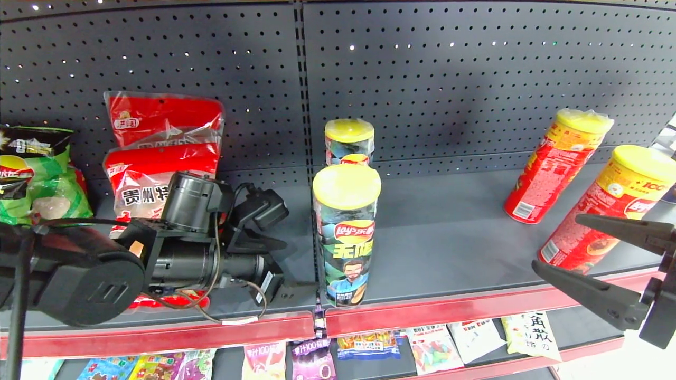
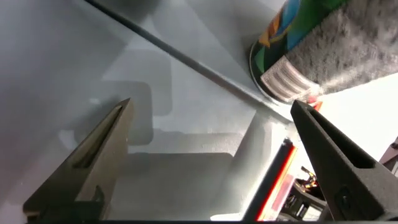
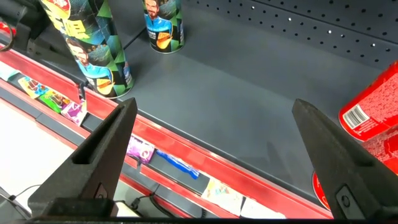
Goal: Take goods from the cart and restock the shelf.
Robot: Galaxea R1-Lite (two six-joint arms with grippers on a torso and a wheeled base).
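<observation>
Two tall chip cans with yellow lids stand mid-shelf, one at the front (image 1: 346, 232) (image 3: 93, 43) and one behind it (image 1: 349, 141) (image 3: 163, 22). My left gripper (image 1: 288, 264) (image 2: 211, 106) lies low over the shelf deck just left of the front can (image 2: 292, 31), open and holding nothing. At the right, two red chip cans (image 1: 554, 166) (image 1: 607, 211) lean on the shelf. My right gripper (image 1: 597, 264) (image 3: 214, 104) hovers open and empty in front of the shelf edge, beside the nearer red can (image 3: 376, 112).
Red snack bags (image 1: 158, 153) and a green chip bag (image 1: 31, 174) fill the shelf's left end behind my left arm. The grey deck (image 1: 449, 237) between the cans is bare. A red front rail (image 1: 449, 311) edges it. Small packets (image 1: 433, 348) lie on the shelf below.
</observation>
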